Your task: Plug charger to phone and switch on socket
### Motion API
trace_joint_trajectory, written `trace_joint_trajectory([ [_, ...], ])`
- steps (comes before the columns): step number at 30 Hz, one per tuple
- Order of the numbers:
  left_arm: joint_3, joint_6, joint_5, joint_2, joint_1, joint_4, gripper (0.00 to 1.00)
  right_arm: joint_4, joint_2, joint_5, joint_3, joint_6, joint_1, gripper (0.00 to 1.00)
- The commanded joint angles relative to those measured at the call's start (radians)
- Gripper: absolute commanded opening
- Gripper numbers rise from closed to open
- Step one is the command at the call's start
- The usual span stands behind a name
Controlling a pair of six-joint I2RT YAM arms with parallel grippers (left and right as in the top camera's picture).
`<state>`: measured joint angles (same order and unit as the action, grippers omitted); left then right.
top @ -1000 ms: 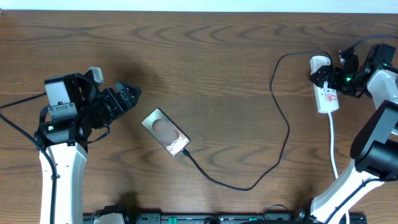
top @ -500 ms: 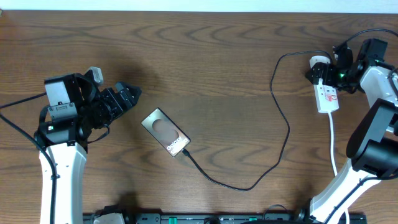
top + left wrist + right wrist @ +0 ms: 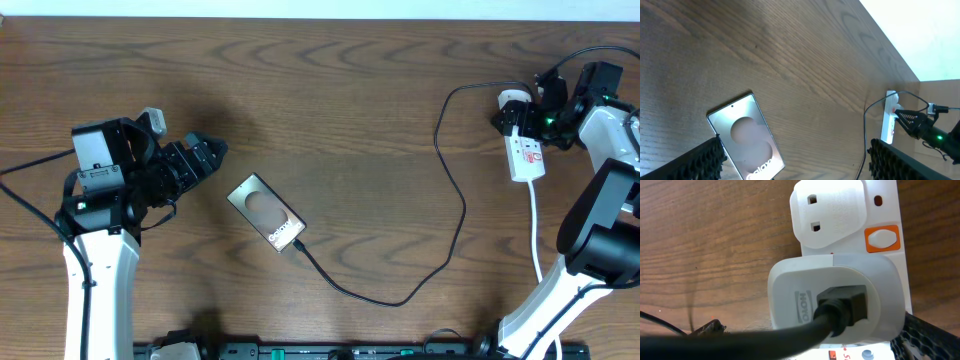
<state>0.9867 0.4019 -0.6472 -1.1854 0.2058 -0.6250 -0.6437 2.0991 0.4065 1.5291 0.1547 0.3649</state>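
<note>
The phone point(image 3: 265, 212) lies flat on the table, left of centre, and shows in the left wrist view as a glossy slab point(image 3: 745, 137). The charger point(image 3: 455, 205) is a black cable looping from the phone's near end point(image 3: 298, 247) to a white adapter point(image 3: 835, 302) plugged into the socket point(image 3: 526, 155). My right gripper point(image 3: 522, 118) hovers open over that adapter, a finger point(image 3: 927, 340) on either side. An orange switch point(image 3: 882, 237) sits beside the adapter. My left gripper point(image 3: 205, 155) is open and empty, left of the phone and apart from it.
The socket's white cord point(image 3: 536, 235) runs toward the table's near edge on the right. The charger's loop point(image 3: 400, 298) crosses the table between phone and socket. A dark rail point(image 3: 350, 351) lies along the near edge.
My right gripper shifted up along the socket toward the adapter end, then stayed still. The left arm, phone and cable have not moved.
</note>
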Motion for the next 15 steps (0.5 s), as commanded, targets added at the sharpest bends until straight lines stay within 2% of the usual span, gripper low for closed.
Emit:
trace_joint_trajectory([
  [1, 0.012, -0.016, 0.013, 0.003, 0.001, -0.003, 0.89, -0.031, 0.034, 0.108, -0.007, -0.037, -0.045, 0.99],
  [15, 0.012, -0.016, 0.013, 0.003, 0.001, -0.003, 0.9, 0.021, 0.035, 0.109, -0.073, -0.087, -0.081, 0.99],
])
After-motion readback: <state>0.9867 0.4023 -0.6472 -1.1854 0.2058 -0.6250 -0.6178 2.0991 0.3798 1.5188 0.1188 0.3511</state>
